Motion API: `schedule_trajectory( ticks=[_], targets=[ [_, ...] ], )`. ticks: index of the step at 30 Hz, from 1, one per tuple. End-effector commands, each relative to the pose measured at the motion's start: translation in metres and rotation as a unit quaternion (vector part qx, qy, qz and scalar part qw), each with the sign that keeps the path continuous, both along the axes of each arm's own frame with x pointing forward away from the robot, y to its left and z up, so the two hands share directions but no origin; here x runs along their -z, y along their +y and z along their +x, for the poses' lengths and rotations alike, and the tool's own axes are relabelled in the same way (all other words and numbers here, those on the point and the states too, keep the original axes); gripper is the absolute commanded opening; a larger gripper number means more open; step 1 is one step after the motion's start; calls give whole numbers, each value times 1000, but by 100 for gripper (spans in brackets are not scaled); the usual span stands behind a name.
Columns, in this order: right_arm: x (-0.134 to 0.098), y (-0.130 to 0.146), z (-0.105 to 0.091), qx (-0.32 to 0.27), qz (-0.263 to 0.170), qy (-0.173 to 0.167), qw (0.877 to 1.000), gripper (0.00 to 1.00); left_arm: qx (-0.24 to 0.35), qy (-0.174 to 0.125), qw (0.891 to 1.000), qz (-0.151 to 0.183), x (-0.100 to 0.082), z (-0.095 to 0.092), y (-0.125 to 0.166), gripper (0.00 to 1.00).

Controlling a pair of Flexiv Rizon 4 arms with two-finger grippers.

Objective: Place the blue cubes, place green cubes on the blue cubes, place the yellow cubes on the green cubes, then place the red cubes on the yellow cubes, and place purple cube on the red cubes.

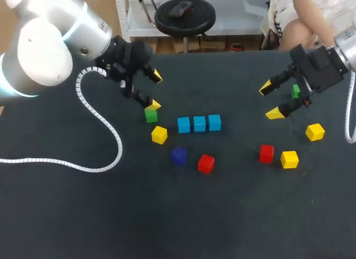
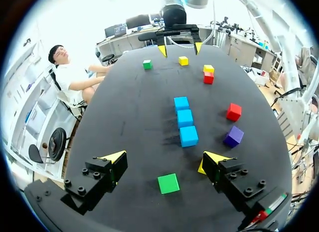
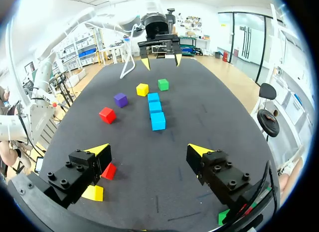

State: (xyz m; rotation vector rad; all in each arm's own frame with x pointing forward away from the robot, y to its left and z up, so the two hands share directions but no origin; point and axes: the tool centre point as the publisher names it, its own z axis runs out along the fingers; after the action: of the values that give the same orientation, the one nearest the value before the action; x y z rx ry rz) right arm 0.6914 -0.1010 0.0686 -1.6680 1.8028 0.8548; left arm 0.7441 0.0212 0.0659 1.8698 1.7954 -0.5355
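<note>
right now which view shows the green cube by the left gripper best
The left wrist view: the green cube sits large between the left gripper's open fingers. The head view shows it smaller, beside a yellow tip; the right wrist view, far off.

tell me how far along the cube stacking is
Done: the three blue cubes sit in a row mid-table. In hand: nothing is held; the open left gripper is at one green cube, which shows between its fingers, and the open right gripper is near the other green cube. Left: both greens, three yellow cubes, two red cubes and the purple cube lie single, nothing stacked.
</note>
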Motion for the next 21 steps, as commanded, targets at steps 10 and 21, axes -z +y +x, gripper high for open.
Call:
schedule_trajectory(
  ticks=[10, 21],
  targets=[
    [0, 0, 0, 0, 1, -1, 1000, 100, 4, 5, 1000, 1, 0, 4, 0, 100],
    [17, -51, 14, 52, -95, -28, 994, 100, 4, 5, 1000, 1, 0, 4, 0, 100]
  ],
)
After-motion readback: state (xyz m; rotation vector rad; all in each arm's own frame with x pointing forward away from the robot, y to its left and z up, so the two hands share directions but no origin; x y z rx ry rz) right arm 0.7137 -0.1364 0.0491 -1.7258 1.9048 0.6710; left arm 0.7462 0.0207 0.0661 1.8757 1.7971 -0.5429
